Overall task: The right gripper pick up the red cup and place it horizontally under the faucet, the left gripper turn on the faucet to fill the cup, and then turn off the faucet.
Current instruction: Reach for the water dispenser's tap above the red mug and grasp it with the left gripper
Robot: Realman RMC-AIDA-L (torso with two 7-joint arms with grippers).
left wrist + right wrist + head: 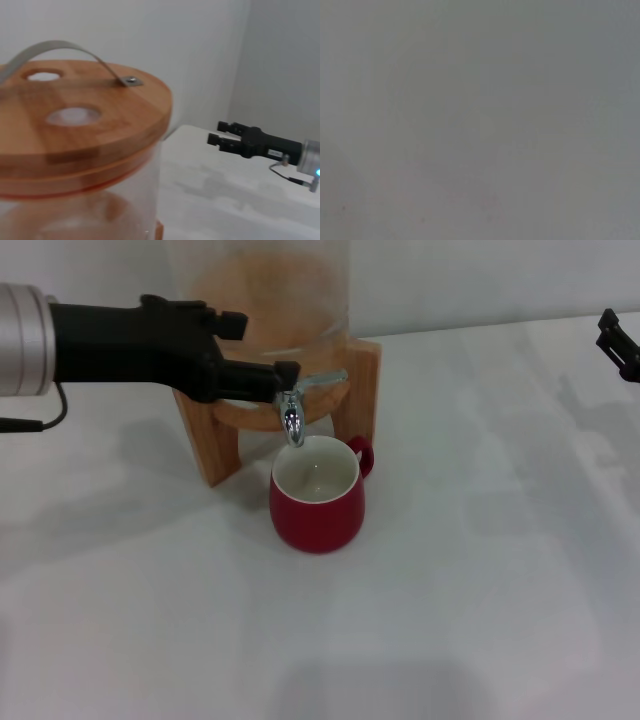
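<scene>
With the squat dark-red ceramic cup (318, 496) upright under the small chrome faucet (293, 416), the left gripper (268, 368) has its black fingers spread beside the flat lever, so a clumsy push could overfill it; the right gripper (218, 133), fully open, idles well apart.

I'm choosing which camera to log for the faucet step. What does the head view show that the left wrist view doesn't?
Only the head view shows the red cup standing under the faucet, the left hand at the faucet's lever, and the wooden stand. Only the left wrist view shows the dispenser's wooden lid with its metal strap handle. Both show the glass dispenser, the white table and the right hand, parked off to the robot's right.
</scene>
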